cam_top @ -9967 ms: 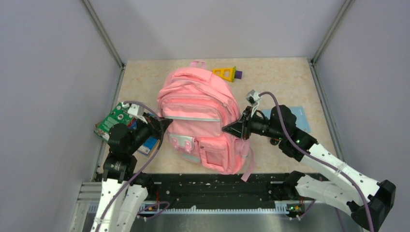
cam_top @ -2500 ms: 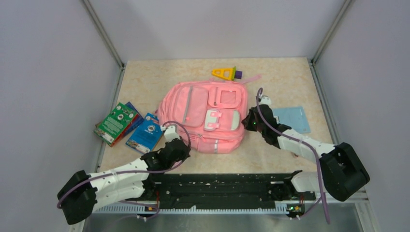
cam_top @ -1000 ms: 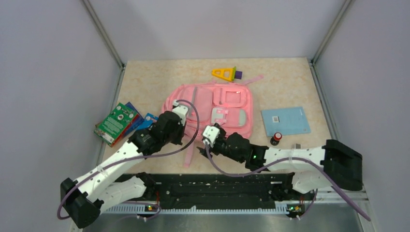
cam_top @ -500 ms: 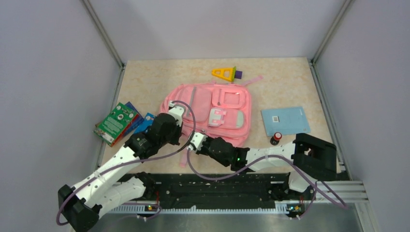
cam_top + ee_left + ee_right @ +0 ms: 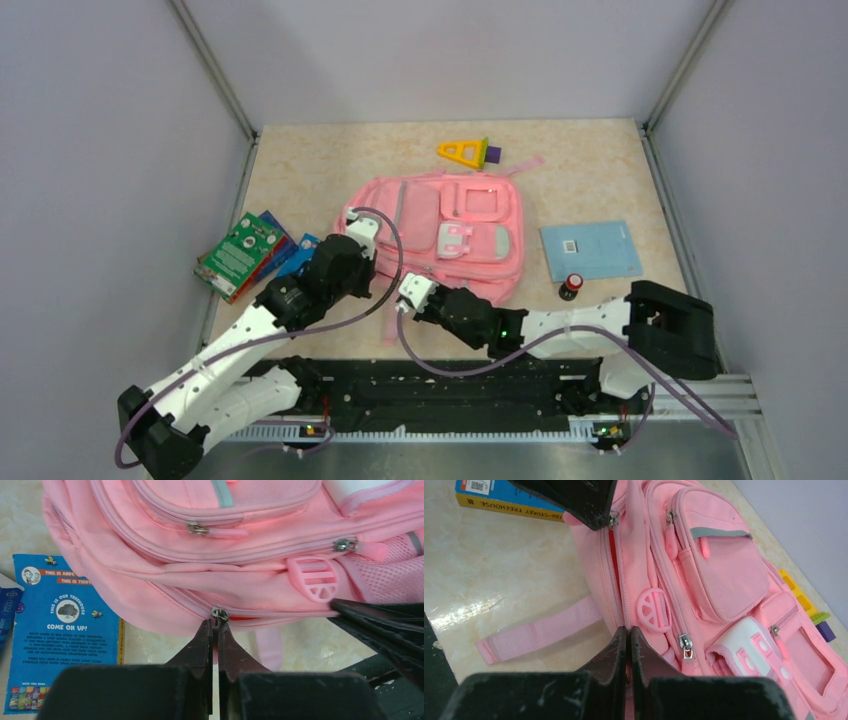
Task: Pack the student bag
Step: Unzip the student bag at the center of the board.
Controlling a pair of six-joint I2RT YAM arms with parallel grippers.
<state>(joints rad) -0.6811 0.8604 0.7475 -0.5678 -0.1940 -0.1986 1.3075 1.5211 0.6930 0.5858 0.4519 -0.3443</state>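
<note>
Large pink fabric backpack (image 5: pixel 470 215) lying flat and front-up in the middle of the beige marbled table (image 5: pixel 300 170), with a loose pink webbing strap (image 5: pixel 539 630) trailing off its near edge. Soft and limp by the look. Probably light while unfilled, and likely to fold or slide on the smooth top rather than resist a pull. Best taken by its firmer points: zip pulls and strap webbing, not bare cloth. Left fingers (image 5: pixel 197 650) pinched shut on the small metal zip pull (image 5: pixel 219 614) at the near-left seam. Right fingers (image 5: pixel 614 650) closed too, tips on the same zip line just beside the round pink plastic buckle (image 5: pixel 653 610) — impossible to tell whether with cloth between them. Seemingly a sound hold — one side to anchor, the other to draw the zip.
</note>
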